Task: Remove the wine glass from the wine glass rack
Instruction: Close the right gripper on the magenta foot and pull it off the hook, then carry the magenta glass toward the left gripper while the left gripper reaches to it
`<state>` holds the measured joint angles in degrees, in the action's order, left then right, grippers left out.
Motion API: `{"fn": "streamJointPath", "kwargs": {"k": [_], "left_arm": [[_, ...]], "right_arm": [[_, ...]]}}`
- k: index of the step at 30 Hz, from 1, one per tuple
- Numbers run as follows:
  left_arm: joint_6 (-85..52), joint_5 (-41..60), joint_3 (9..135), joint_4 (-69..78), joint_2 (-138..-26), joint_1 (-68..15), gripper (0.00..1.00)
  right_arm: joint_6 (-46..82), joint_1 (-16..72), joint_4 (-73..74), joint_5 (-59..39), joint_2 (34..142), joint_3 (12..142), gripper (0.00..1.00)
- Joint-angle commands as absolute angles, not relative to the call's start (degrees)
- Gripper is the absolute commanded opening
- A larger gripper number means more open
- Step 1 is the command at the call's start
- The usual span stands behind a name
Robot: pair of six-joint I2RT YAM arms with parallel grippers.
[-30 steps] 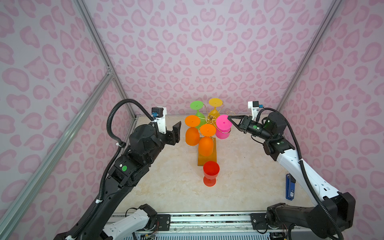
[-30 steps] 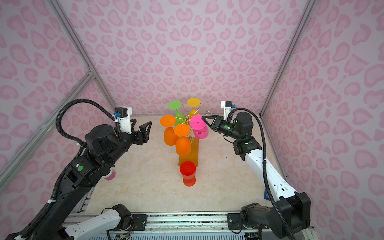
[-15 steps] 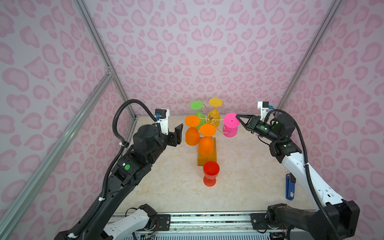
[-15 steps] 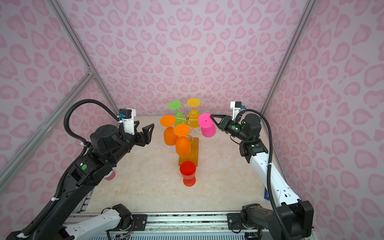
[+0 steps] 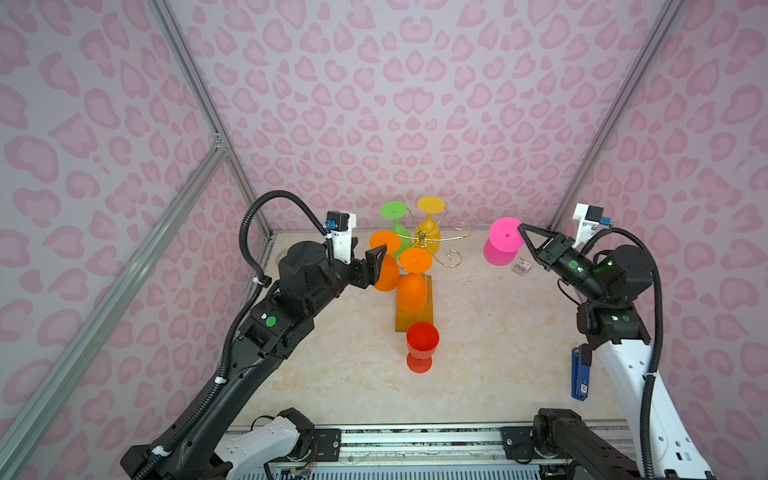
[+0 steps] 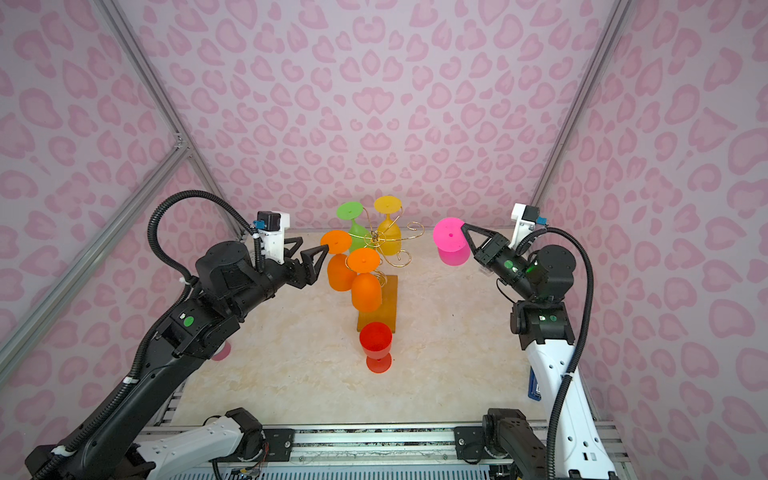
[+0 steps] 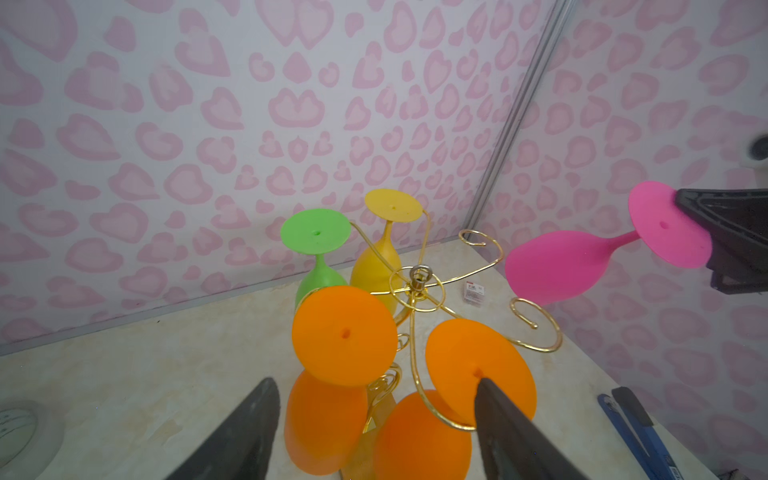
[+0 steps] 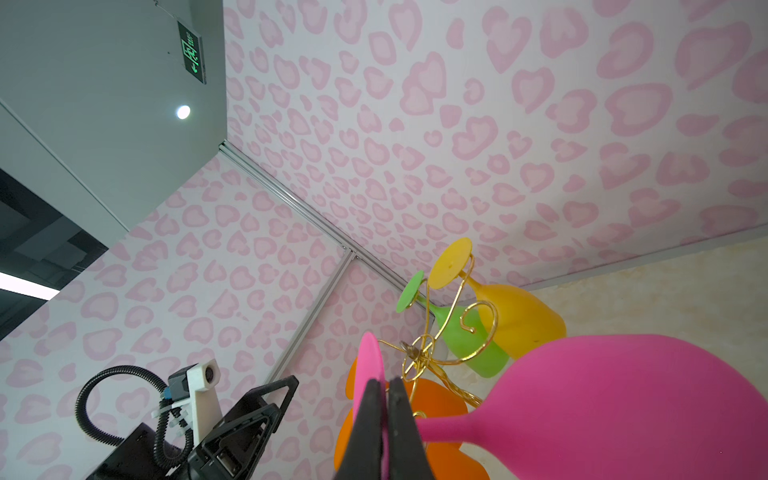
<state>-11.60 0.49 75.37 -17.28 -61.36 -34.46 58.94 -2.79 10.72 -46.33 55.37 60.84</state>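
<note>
The pink wine glass point(image 5: 500, 245) point(image 6: 451, 245) hangs in the air to the right of the wine glass rack point(image 5: 422, 237), clear of its gold arms. My right gripper point(image 5: 520, 226) point(image 8: 384, 384) is shut on the edge of the glass's foot disc; the bowl point(image 8: 623, 407) tilts downward. The rack stands on its amber wooden base point(image 5: 430, 307) and carries two orange glasses point(image 5: 384, 272), a green one point(image 5: 392, 210) and a yellow one point(image 5: 431, 204), all upside down. My left gripper point(image 6: 311, 246) point(image 7: 374, 380) is open, empty, just left of the orange glasses.
A red glass point(image 5: 422, 343) stands upright on the table in front of the rack's base. A small packet point(image 5: 521, 266) lies at the back right and a blue tool point(image 5: 579, 376) by the right wall. Patterned walls close in three sides.
My right gripper has drawn the pink glass to the right, off the rack's arm and away from it. The left arm has edged a little closer to the orange glasses.
</note>
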Motion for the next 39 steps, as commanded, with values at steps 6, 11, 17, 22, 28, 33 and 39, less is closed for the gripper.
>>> {"fn": "streamJointPath", "kwargs": {"k": [6, 11, 17, 22, 28, 33, 39], "left_arm": [[-17.76, 31.8, 75.32, 0.12, -66.26, -29.75, 0.72], [-24.69, 44.55, 74.15, 12.12, -69.5, -27.22, 0.7], [-31.79, 54.75, 73.58, 25.57, -73.36, -26.63, 0.7], [-35.9, 56.05, 73.87, 31.9, -76.04, -25.74, 0.71], [-43.56, 57.3, 73.24, 41.97, -78.45, -23.42, 0.72], [-46.85, 57.22, 72.77, 47.16, -80.48, -21.8, 0.74], [-50.58, 57.04, 72.88, 53.11, -84.11, -20.74, 0.77]], "right_arm": [[63.94, -2.68, 26.7, -43.38, 52.5, 63.06, 0.0], [65.39, 0.19, 33.27, -40.99, 53.27, 63.19, 0.0], [73.97, 8.04, 50.45, -40.59, 58.86, 63.04, 0.0], [80.26, 13.42, 61.3, -40.2, 64.19, 63.71, 0.0], [86.85, 16.26, 70.92, -38.78, 68.73, 62.93, 0.0], [90.7, 17.0, 75.84, -37.89, 71.11, 62.7, 0.0], [93.98, 18.57, 79.67, -37.28, 73.58, 63.15, 0.0]]}}
